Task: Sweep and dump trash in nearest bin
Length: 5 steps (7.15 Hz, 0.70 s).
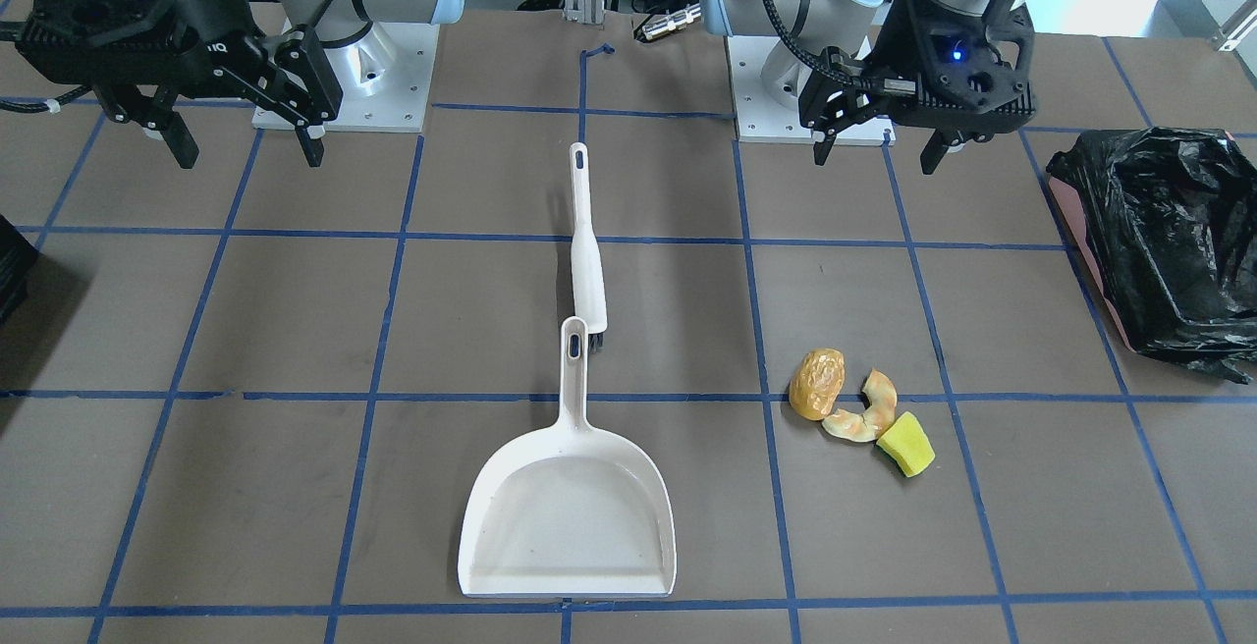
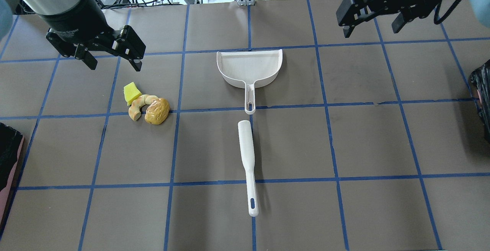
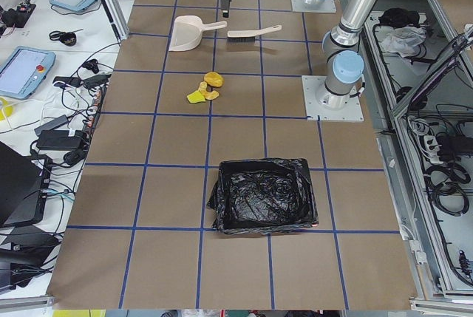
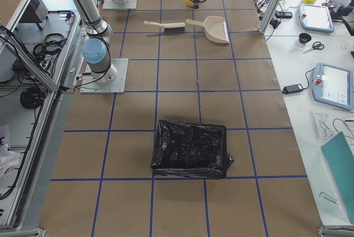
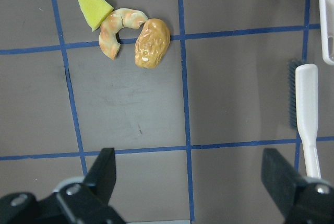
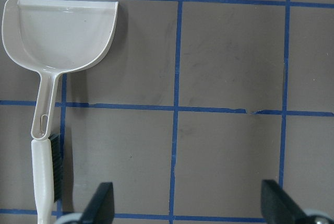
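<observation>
Nearest you lies the white dustpan (image 1: 568,516), near it the trash (image 1: 850,425), a yellow wedge (image 1: 905,444), peel (image 1: 877,395) and brown lump (image 1: 816,384) touching, then the brush (image 1: 587,241), the black-lined bin (image 1: 1159,241) at the robot's left table end, and farthest the left gripper (image 1: 874,161) and right gripper (image 1: 250,158), both spread wide and empty.

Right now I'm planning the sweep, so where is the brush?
In the overhead view the brush lies mid-table, just robot-side of the handle of the dustpan, with the trash off to its left.
</observation>
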Each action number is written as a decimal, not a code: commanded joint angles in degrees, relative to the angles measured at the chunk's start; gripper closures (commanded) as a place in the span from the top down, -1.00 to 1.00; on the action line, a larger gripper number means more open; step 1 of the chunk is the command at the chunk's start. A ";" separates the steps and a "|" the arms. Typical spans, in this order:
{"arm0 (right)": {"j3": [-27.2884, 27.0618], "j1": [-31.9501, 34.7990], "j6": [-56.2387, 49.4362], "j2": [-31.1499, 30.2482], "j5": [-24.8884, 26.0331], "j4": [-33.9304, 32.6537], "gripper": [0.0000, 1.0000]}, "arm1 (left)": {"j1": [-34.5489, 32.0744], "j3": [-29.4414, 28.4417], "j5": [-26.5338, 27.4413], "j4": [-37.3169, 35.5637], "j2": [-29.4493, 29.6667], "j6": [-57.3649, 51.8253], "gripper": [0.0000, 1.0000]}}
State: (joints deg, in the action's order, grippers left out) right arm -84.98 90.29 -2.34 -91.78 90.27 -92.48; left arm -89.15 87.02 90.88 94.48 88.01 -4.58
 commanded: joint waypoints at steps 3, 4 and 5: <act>0.07 -0.03 -0.12 -0.07 0.09 0.02 1.00 | 0.20 -0.09 4.82 -0.17 0.06 0.62 1.00; 0.16 0.06 -0.12 -0.33 0.09 0.28 1.00 | 0.12 0.08 4.74 -0.35 0.23 0.62 1.00; 0.07 0.06 -0.12 -0.33 0.17 0.46 1.00 | 0.12 0.08 4.74 0.09 0.15 0.89 1.00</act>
State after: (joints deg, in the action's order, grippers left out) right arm -84.89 90.31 -2.44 -92.01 90.36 -92.30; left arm -89.00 87.03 95.42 94.30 88.14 -3.89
